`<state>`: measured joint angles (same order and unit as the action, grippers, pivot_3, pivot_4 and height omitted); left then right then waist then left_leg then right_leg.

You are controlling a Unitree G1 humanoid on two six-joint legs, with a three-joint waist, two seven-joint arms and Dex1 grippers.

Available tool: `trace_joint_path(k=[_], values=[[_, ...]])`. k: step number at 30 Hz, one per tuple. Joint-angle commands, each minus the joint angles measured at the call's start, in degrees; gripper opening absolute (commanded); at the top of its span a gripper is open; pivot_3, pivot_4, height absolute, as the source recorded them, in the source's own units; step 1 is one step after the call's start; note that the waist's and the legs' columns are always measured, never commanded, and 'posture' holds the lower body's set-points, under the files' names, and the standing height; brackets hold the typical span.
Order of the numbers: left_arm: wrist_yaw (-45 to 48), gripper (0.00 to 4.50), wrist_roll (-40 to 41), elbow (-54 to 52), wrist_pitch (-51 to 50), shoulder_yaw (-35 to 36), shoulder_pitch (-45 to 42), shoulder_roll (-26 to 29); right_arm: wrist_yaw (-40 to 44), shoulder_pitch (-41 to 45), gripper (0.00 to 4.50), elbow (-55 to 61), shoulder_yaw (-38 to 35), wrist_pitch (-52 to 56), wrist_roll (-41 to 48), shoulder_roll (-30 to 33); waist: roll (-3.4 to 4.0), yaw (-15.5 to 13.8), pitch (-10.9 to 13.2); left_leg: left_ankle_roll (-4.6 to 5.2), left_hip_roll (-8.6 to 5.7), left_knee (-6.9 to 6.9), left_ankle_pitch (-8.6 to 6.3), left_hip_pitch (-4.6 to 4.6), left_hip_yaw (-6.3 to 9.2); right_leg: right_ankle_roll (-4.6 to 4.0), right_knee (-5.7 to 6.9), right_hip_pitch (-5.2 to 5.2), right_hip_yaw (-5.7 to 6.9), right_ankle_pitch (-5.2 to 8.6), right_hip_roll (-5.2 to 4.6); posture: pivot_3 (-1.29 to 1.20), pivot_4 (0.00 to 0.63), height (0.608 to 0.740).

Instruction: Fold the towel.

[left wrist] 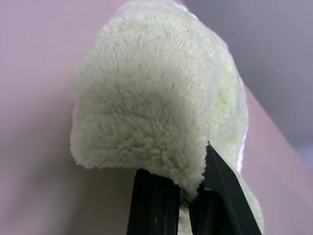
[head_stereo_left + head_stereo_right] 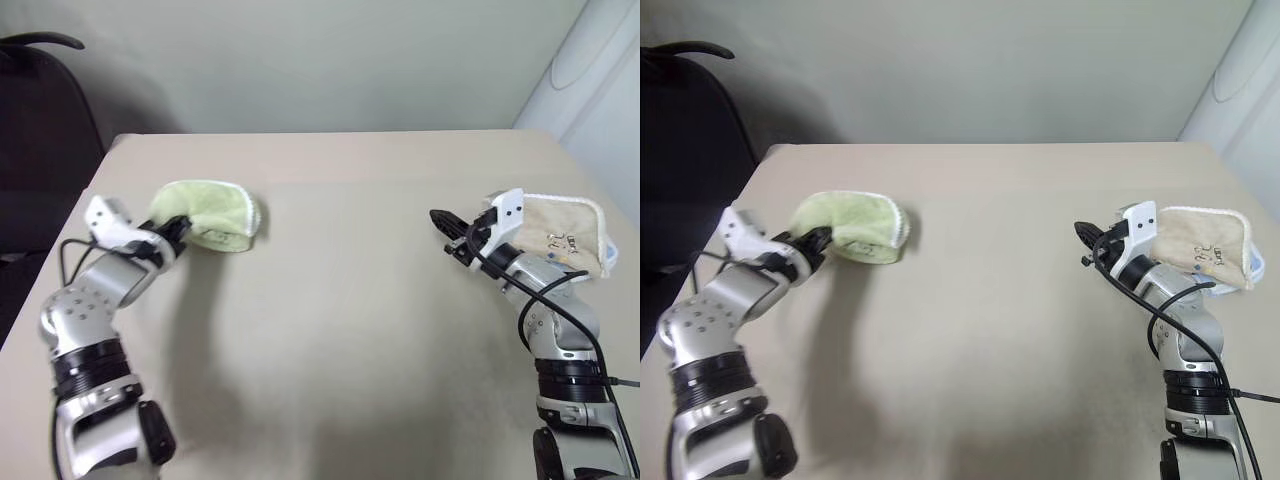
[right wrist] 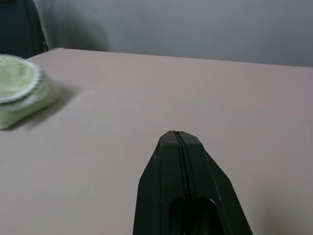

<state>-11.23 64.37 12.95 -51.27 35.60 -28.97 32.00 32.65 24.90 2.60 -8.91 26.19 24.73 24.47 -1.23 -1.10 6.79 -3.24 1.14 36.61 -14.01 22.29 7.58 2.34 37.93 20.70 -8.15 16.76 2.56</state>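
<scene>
The light green towel [image 2: 212, 212] is bunched into a rounded fold with white edging, held just above the left part of the beige table [image 2: 340, 300]. My left gripper [image 2: 182, 228] is shut on the towel's near edge, and the left wrist view has the fluffy towel [image 1: 146, 112] draped over my fingers [image 1: 154, 205]. The right wrist view catches the towel [image 3: 19, 90] at the left edge. My right gripper [image 2: 443, 222] hovers over the right part of the table, shut and holding nothing, its tip pointing toward the table's middle.
A beige towel [image 2: 565, 235] with white edging lies folded at the table's right edge, just behind my right wrist. A dark chair [image 2: 40, 130] stands off the table's left back corner. A grey wall runs behind the table.
</scene>
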Motion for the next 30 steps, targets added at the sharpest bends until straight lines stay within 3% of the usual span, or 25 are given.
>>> trace_joint_path(k=[1,4,5,10,16,21,26,30], values=[[2.47,0.01,-1.80,2.04,0.90,2.35,1.55,1.39,0.80,2.44,0.00,0.03,0.07,-1.79,0.51,-0.69,-0.02,-0.17,0.01,0.00,0.00,0.00,0.00,0.00,0.02,0.00,-0.01,0.02,0.00,0.00,-0.01,0.00,0.150,0.740],[2.22,0.01,-2.35,2.42,1.33,3.76,2.99,0.34,1.43,3.57,0.00,-1.32,0.78,-2.29,0.20,-1.31,-0.11,-0.15,0.04,-0.01,0.01,-0.02,0.01,0.04,0.03,-0.01,0.00,-0.03,0.00,0.00,-0.02,0.00,0.150,0.740],[2.16,0.62,-2.00,2.00,1.83,4.44,3.26,-0.45,1.62,3.93,0.00,-1.64,1.13,-2.33,0.13,-1.48,-0.15,-0.15,0.06,-0.03,0.01,-0.03,0.02,0.07,0.03,-0.01,0.00,-0.05,0.00,0.00,-0.01,0.00,0.150,0.740],[2.08,2.30,-1.91,-0.55,2.08,5.80,4.78,-2.38,2.32,4.52,0.00,-2.32,1.99,-2.53,-0.03,-1.76,-0.17,0.02,0.07,-0.07,0.04,-0.05,0.04,0.09,0.02,-0.03,0.00,-0.03,-0.01,-0.02,-0.01,0.00,0.150,0.740],[2.66,4.48,-1.69,-4.85,0.05,6.92,10.02,-0.89,2.60,4.20,0.00,-2.51,2.29,-2.58,0.12,-1.74,-0.17,0.70,0.07,-0.09,0.08,-0.09,0.06,0.08,0.00,-0.09,0.01,0.01,-0.01,-0.05,0.00,0.00,0.150,0.740],[10.17,4.48,-1.18,-15.42,-0.62,7.64,22.62,1.16,3.03,3.49,0.00,-2.10,1.76,-1.92,0.62,-1.09,-0.17,1.71,0.07,-0.12,0.07,-0.16,0.07,0.04,-0.01,-0.18,0.02,0.12,-0.08,-0.12,0.02,0.00,0.150,0.740],[23.34,4.48,-6.18,-30.09,5.88,6.75,37.99,2.76,4.63,2.50,0.00,-2.81,0.47,-0.99,1.65,0.64,-0.19,1.60,0.08,-0.09,0.11,-0.21,0.05,0.04,0.03,-0.19,0.01,0.14,-0.19,-0.11,0.05,0.00,0.150,0.740],[29.10,4.48,-13.63,-38.99,11.81,0.69,40.53,4.59,7.13,2.59,0.00,-4.60,-0.31,-0.93,2.29,2.73,-0.25,0.14,0.09,0.05,0.10,-0.19,-0.03,0.03,0.36,-0.29,-0.04,0.22,-0.36,0.00,0.09,0.00,0.150,0.740]])
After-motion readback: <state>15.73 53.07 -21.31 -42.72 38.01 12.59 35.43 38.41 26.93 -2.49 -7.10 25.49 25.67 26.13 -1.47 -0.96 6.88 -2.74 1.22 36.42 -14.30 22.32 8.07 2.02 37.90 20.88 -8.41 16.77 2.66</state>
